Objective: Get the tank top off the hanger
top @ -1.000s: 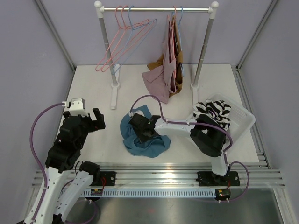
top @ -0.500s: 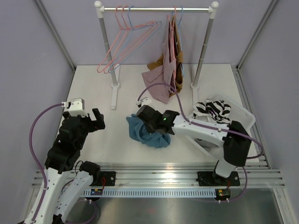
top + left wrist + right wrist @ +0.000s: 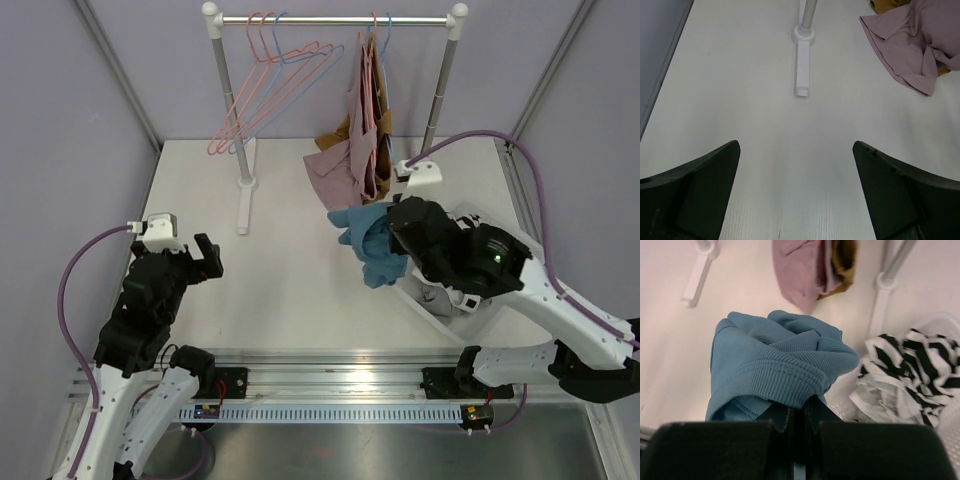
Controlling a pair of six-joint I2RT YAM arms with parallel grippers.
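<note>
Top external view: right gripper (image 3: 386, 238) clenched on the bunched blue top (image 3: 352, 222), held above the table (image 3: 280, 200) at 9 o'clock of the basket (image 3: 428, 308); pink garment (image 3: 345, 170) hangs on the rack (image 3: 330, 19) at 12 o'clock; left gripper (image 3: 205, 255), well apart at 9 o'clock, spread wide, holding nothing.

You are looking at a teal-blue tank top (image 3: 775, 365) in a ribbed knit, with a dusty mauve-pink garment (image 3: 800, 275) behind it and a mustard-brown one (image 3: 842, 265) showing at that garment's edge. The cloth (image 3: 920, 360) in the white basket (image 3: 940, 322) is striped black and white, and the hangers (image 3: 270, 85) on the silver rail (image 3: 330, 19) are pink and pale blue. Your table (image 3: 280, 290) is white, the walls (image 3: 60, 150) are lilac and the cables (image 3: 478, 135) are purple.
</note>
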